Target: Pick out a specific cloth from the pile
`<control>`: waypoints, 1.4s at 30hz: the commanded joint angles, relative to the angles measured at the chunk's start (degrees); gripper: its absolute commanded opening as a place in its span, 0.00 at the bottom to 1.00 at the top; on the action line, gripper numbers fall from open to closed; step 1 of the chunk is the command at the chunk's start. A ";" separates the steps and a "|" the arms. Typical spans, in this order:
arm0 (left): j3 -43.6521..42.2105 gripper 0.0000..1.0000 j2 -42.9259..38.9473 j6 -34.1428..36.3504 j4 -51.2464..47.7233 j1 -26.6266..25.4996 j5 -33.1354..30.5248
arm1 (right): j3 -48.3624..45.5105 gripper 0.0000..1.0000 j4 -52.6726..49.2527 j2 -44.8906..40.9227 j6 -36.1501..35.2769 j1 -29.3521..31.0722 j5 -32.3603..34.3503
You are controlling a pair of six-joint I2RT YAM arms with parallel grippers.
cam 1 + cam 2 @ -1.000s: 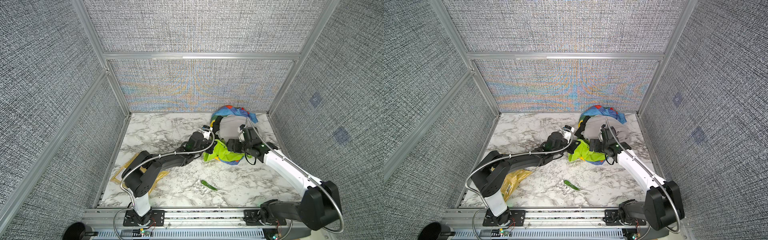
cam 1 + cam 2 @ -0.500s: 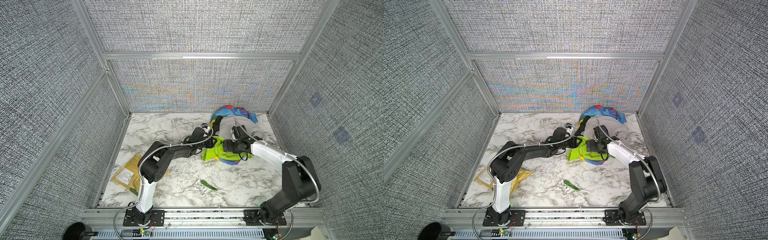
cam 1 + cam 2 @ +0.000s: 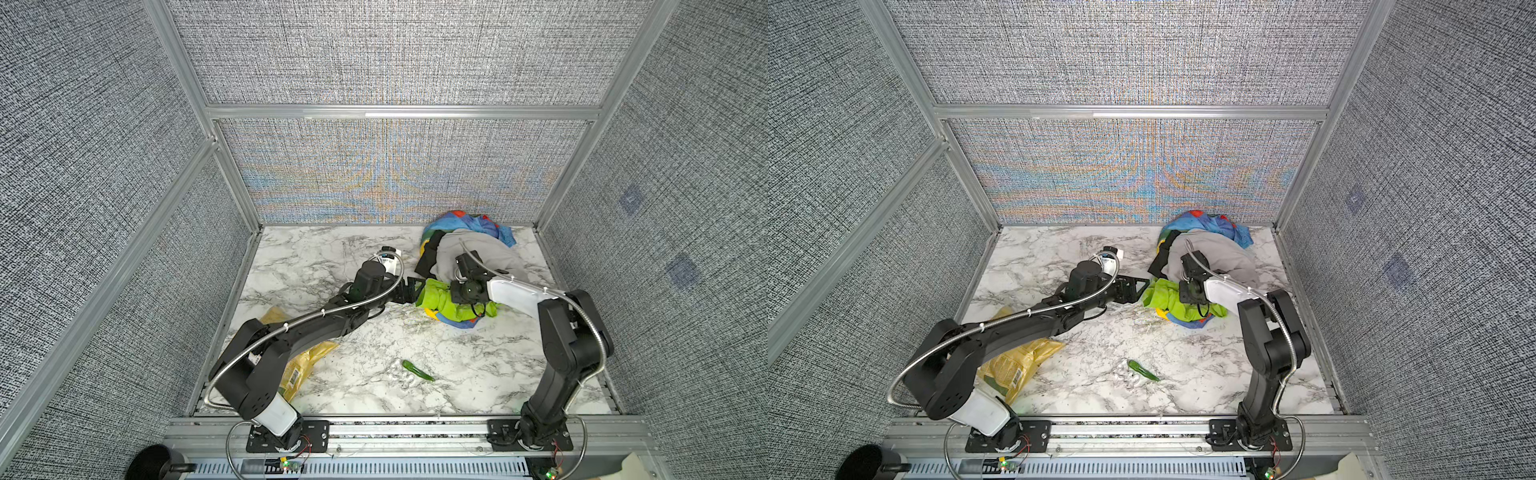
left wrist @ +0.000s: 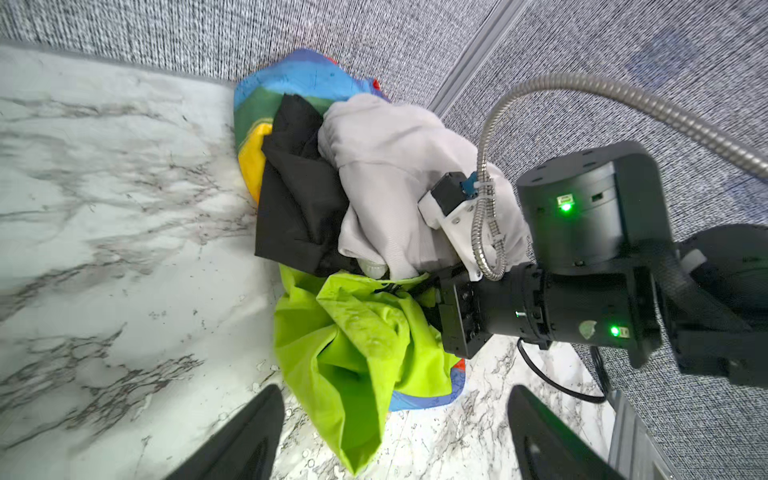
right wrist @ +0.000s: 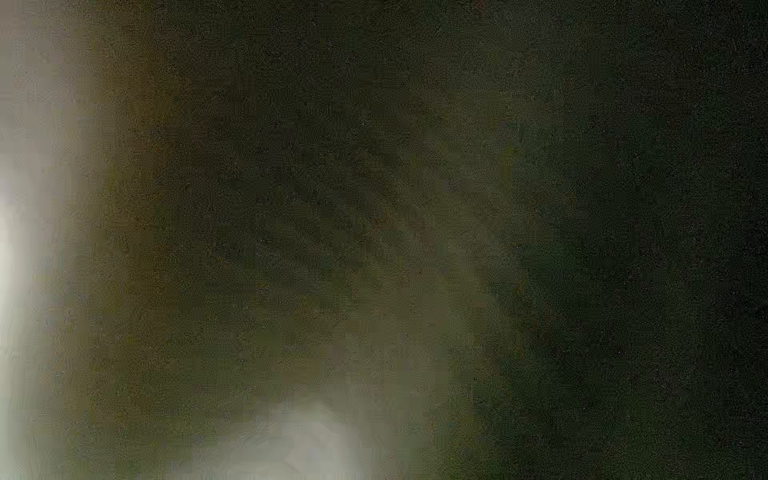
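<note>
Lime-green cloth lies on the worktop at the near edge of the pile, touching it. Change: your left pincer has let go, jaws now apart; your right pincer has closed, nose buried in the green folds. Reads as a handover; cloth not yet clear.

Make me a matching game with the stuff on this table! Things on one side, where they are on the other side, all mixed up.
Things:
1 lime-green cloth
2 grey cloth
3 yellow bag
4 small green pod

Places:
A partly under the left arm
B on top of the pile
C on open marble, apart from the pile
D at the pile's front edge

Pairs: 1-D, 2-B, 3-A, 4-C
</note>
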 commanded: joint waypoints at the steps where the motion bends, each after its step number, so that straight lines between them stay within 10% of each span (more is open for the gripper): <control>1: -1.65 0.88 -2.79 1.78 -1.20 0.04 -0.85 | 3.35 0.00 -0.20 -4.96 -0.28 -1.55 -1.99; 14: -2.30 0.88 -3.93 5.51 -1.21 -4.46 -2.37 | 27.04 0.00 -12.50 -11.57 -0.40 -15.02 -14.78; 25: -2.73 0.89 -3.69 6.07 0.23 -7.01 -3.07 | 7.92 0.00 -0.49 1.27 6.08 -25.89 -18.09; 42: -6.02 0.91 -8.39 5.81 1.86 -7.43 -5.39 | -0.75 0.68 0.77 -13.22 5.01 -24.61 -15.46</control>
